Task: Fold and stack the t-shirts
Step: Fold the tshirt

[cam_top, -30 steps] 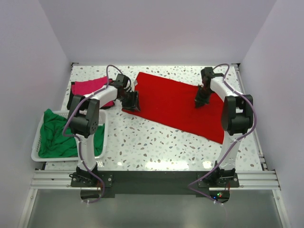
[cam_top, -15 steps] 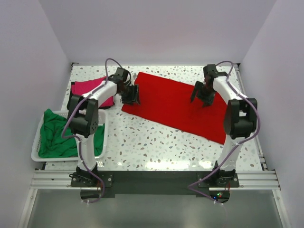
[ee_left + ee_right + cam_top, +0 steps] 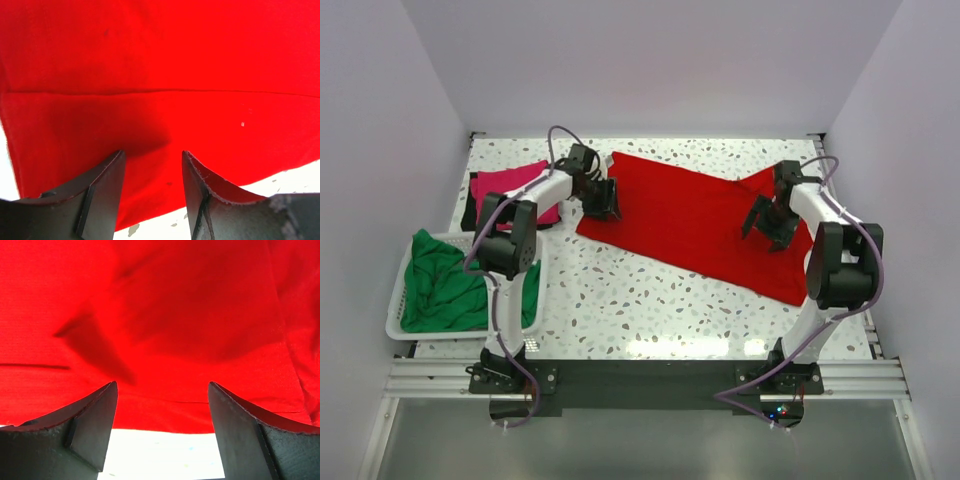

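Observation:
The large red t-shirt (image 3: 685, 220) lies spread flat across the middle of the table, and it fills the left wrist view (image 3: 160, 70) and the right wrist view (image 3: 165, 305). My left gripper (image 3: 603, 197) hovers at the shirt's left edge, open (image 3: 152, 153), with only red cloth below the gap. My right gripper (image 3: 770, 222) hangs over the shirt's right part, wide open (image 3: 162, 385), holding nothing. A magenta-pink t-shirt (image 3: 510, 185) lies at the far left. A green t-shirt (image 3: 440, 285) sits crumpled in a basket.
A white plastic basket (image 3: 392, 318) stands at the near left and holds the green shirt. White walls close in the speckled table (image 3: 650, 310) on three sides. A raised rail (image 3: 865, 300) runs along the right edge.
My right gripper has opened, let go of the red cloth and moved right and nearer. My left gripper has shifted slightly farther back along the shirt's left edge.

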Robot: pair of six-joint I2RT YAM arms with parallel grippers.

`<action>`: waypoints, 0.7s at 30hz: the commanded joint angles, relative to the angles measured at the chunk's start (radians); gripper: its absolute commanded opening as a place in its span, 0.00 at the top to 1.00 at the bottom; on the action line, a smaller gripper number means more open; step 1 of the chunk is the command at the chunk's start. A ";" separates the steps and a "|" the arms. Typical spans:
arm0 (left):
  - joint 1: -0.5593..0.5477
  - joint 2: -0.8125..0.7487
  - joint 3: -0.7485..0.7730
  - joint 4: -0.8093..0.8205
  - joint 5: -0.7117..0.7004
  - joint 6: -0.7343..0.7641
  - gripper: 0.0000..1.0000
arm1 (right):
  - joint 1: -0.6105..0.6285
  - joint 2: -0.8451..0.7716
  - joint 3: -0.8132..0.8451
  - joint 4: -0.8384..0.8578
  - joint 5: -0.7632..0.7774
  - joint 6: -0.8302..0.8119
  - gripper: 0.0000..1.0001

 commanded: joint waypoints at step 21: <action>0.005 -0.230 -0.409 0.010 -0.075 0.054 0.46 | -0.012 -0.086 -0.332 -0.037 0.058 0.037 0.24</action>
